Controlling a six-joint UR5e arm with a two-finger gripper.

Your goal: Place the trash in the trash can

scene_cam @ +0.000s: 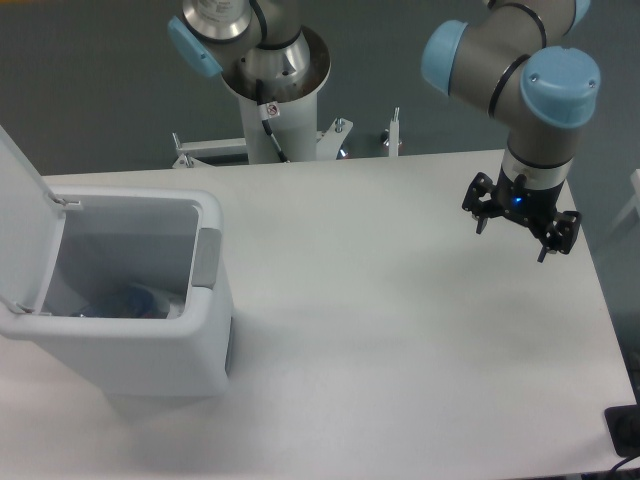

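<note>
My gripper (512, 231) hangs spread and empty above the white table (400, 330); far off, bluish trash (128, 300) lies in the open trash can (205, 330), axis unclear.

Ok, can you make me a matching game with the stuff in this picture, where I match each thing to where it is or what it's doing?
Things:
1. trash can
2. lid
3. trash
4. end effector

Places or states:
A. lying at the bottom of the bin
B. open and empty, over the table's right side
C. standing on the table's left side
D. flipped up and open

Pairs: 1-C, 2-D, 3-A, 4-B
</note>
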